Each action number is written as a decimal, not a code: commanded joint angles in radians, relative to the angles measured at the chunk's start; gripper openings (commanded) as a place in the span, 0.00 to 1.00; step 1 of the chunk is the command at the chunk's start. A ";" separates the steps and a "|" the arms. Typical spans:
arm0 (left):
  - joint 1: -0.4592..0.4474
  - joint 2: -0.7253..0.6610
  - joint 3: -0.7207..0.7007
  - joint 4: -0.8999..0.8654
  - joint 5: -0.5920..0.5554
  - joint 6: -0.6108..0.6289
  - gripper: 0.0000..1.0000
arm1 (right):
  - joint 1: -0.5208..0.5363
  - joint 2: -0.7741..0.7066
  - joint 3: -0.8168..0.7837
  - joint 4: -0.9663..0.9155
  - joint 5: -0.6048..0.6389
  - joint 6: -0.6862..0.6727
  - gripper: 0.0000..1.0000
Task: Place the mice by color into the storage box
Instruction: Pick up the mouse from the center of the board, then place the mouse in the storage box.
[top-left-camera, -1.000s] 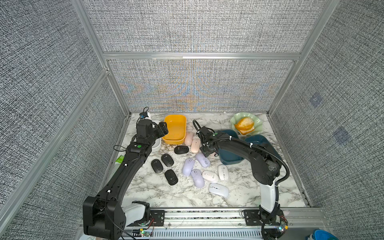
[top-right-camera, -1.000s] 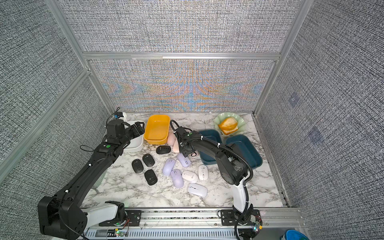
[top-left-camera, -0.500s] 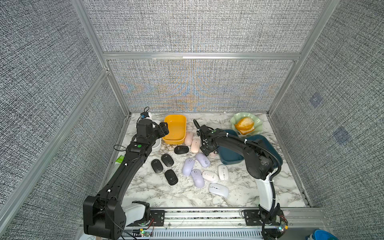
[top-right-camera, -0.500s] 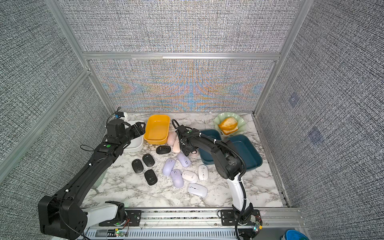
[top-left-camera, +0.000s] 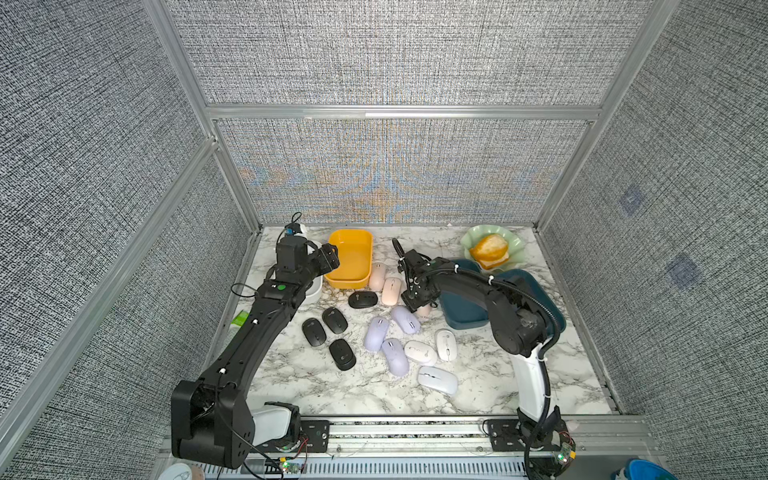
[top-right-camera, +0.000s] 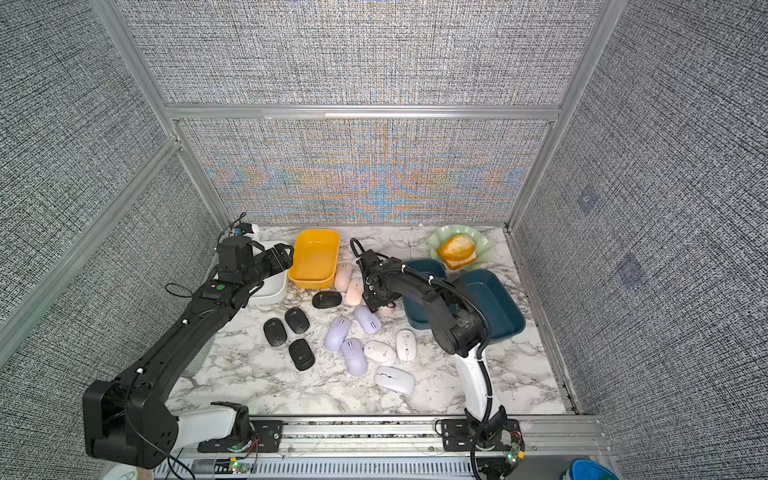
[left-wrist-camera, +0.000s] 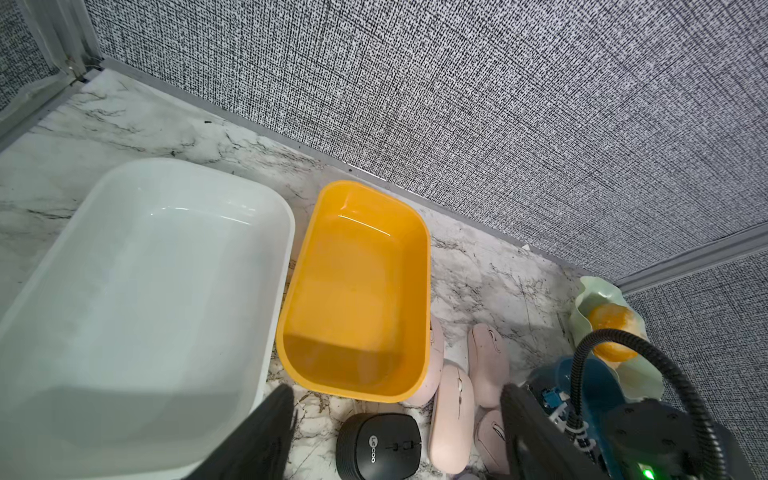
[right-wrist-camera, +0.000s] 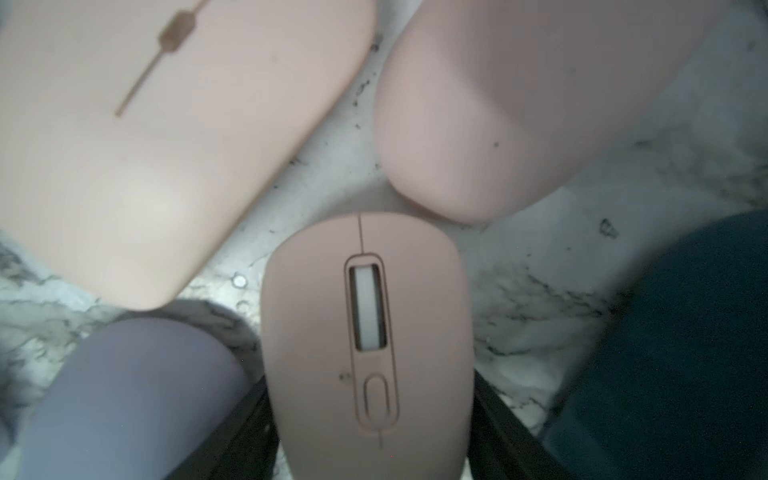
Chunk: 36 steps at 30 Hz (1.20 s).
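My right gripper (top-left-camera: 422, 306) is down at the table, starting to close around a pale pink mouse (right-wrist-camera: 368, 345) that sits between its fingers. Two more pink mice (top-left-camera: 377, 276) lie just beyond it. Several black mice (top-left-camera: 335, 319) lie left of centre, three lilac mice (top-left-camera: 376, 333) in the middle and three white mice (top-left-camera: 437, 379) to the front right. The left gripper (left-wrist-camera: 395, 390) hangs open and empty above the gap between the white storage box (left-wrist-camera: 145, 291) and the yellow one (left-wrist-camera: 357, 291), with a black mouse (left-wrist-camera: 378, 446) below it.
Two dark teal boxes (top-left-camera: 461, 316) (top-left-camera: 548, 307) stand to the right of the right gripper. A green plate (top-left-camera: 515, 253) with an orange-yellow bread roll (top-left-camera: 489, 249) sits at the back right. The enclosure walls close in the marble table (top-left-camera: 374, 390).
The right arm's elbow has swung left and its gripper has sunk lower around the pink mouse, jaws narrowing a little. The left arm has stayed still.
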<state>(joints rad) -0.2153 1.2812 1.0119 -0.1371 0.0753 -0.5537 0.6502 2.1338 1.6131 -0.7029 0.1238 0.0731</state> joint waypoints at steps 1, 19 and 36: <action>0.000 0.003 0.011 -0.002 0.021 0.003 0.79 | 0.018 -0.024 -0.007 0.017 0.034 0.049 0.62; -0.002 0.021 -0.030 0.103 0.230 -0.017 0.79 | -0.018 -0.226 -0.015 0.040 0.187 0.086 0.55; -0.129 0.161 -0.011 0.191 0.559 -0.039 0.77 | -0.269 -0.186 -0.077 0.062 0.048 0.061 0.56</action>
<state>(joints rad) -0.3336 1.4414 0.9909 0.0444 0.6151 -0.6254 0.3882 1.9285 1.5253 -0.6613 0.2031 0.1383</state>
